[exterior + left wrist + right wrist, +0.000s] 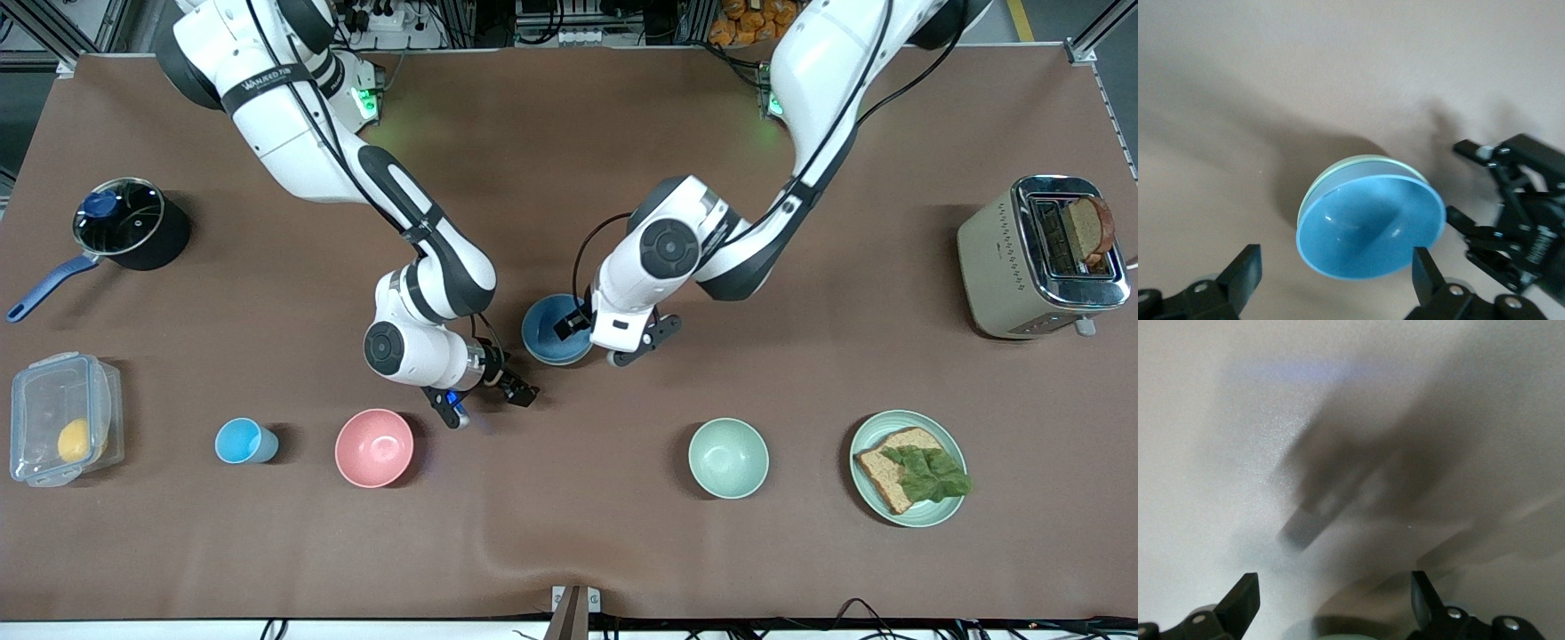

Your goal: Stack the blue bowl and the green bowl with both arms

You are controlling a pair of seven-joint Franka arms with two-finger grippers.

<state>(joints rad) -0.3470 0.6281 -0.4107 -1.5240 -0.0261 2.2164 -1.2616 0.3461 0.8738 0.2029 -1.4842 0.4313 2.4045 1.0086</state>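
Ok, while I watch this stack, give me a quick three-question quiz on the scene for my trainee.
1. True or false: the blue bowl sits inside the green bowl.
2. The left gripper is: A) shut on the blue bowl; B) open over the blue bowl; C) open over the toaster.
3. Fill in: the right gripper hangs open over bare table beside the ____ bowl.

Key: 1 true; 2 B; 3 pink, the pink bowl.
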